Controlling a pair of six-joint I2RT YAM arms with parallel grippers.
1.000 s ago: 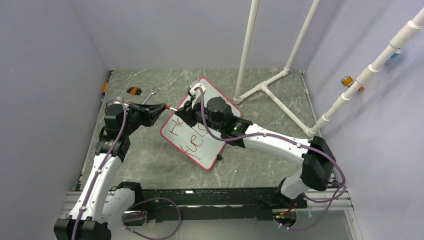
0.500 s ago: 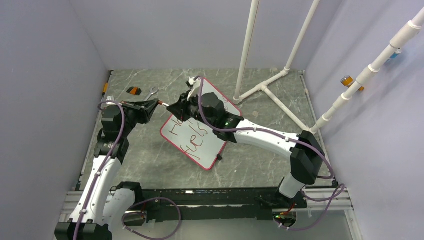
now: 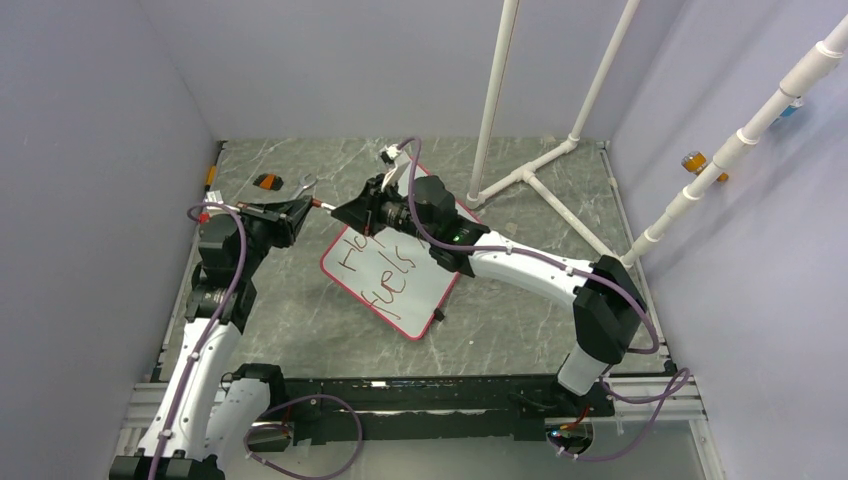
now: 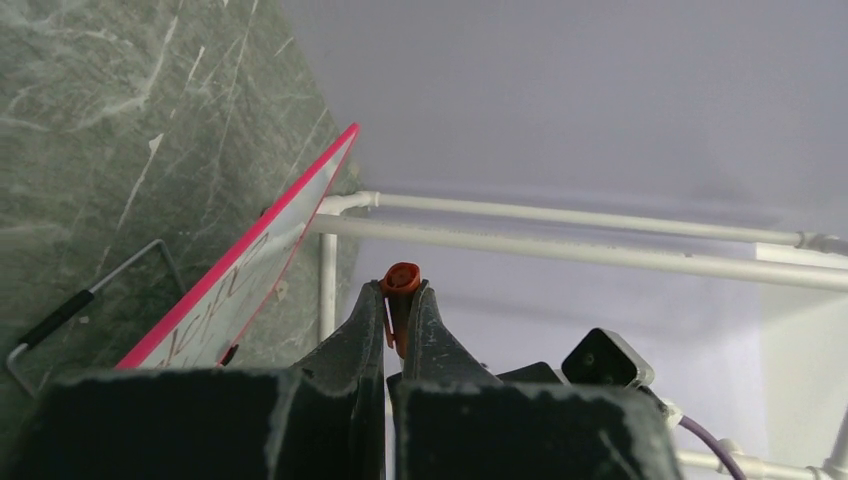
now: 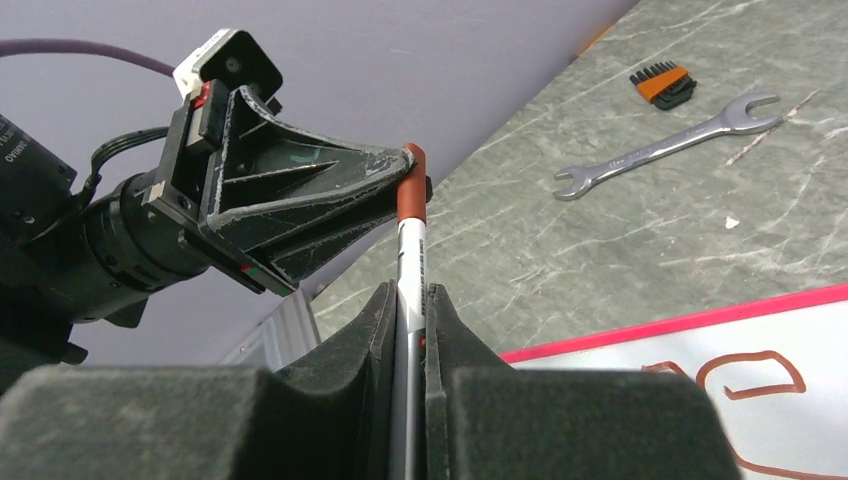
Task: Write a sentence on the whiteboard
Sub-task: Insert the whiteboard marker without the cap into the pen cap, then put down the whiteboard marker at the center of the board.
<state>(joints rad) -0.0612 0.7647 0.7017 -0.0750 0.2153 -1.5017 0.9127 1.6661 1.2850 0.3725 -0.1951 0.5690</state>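
Whiteboard [image 3: 395, 270] lies on the tabletop [image 3: 300, 300] near the right claw [image 3: 339, 213], which is clamped on a marker [image 5: 409, 270]; the left claw [image 3: 309, 205], tip to tip, pinches the marker's cap [image 5: 411, 190].

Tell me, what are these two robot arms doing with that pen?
The arms hold one marker between them, above the table. The right gripper is shut on its barrel, and the left gripper is pinching the red cap on its end. The whiteboard beside them carries a handwritten sentence in two red lines.
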